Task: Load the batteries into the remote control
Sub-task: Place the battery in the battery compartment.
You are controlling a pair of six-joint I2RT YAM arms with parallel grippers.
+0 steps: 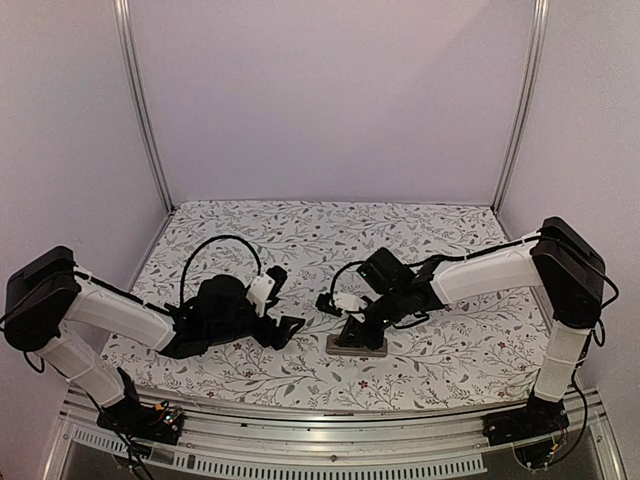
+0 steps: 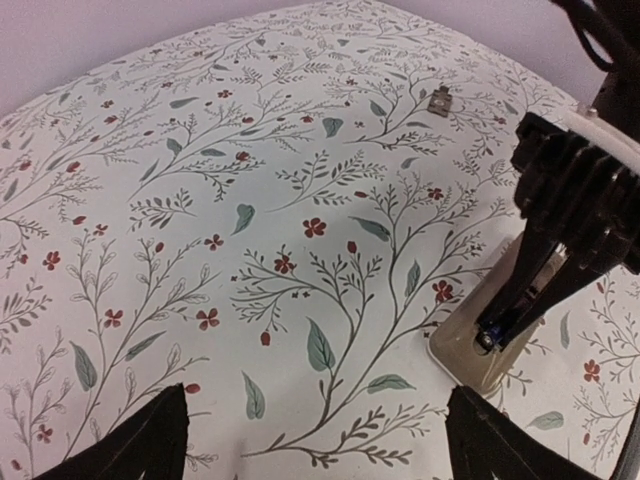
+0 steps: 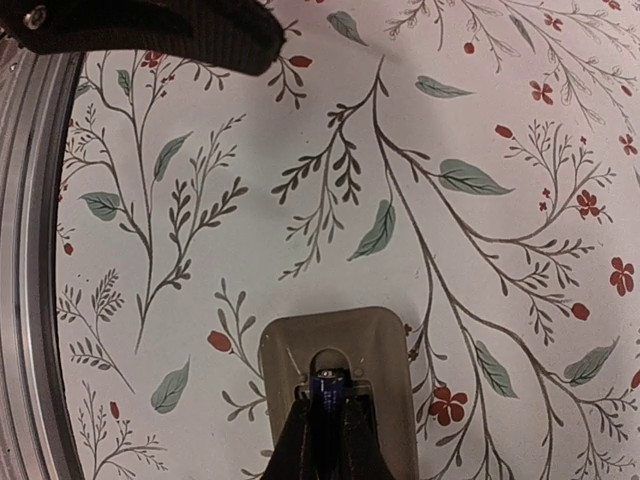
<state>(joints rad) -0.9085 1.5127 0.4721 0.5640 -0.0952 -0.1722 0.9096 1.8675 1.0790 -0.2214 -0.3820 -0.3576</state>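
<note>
The remote control (image 1: 357, 346) lies face down near the table's front, its grey-tan back up. It also shows in the left wrist view (image 2: 470, 350) and the right wrist view (image 3: 380, 345). My right gripper (image 1: 360, 325) stands over it, shut on a dark blue battery (image 3: 328, 385) whose end sits in the open compartment; the battery also shows in the left wrist view (image 2: 487, 338). The other battery is not visible. My left gripper (image 1: 290, 328) is open and empty, low over the cloth just left of the remote.
A small grey piece (image 2: 440, 100) lies on the floral cloth farther back. The metal rail (image 3: 30, 250) of the table's front edge runs close to the remote. Part of the left gripper (image 3: 150, 25) shows near the rail. Purple walls enclose the table.
</note>
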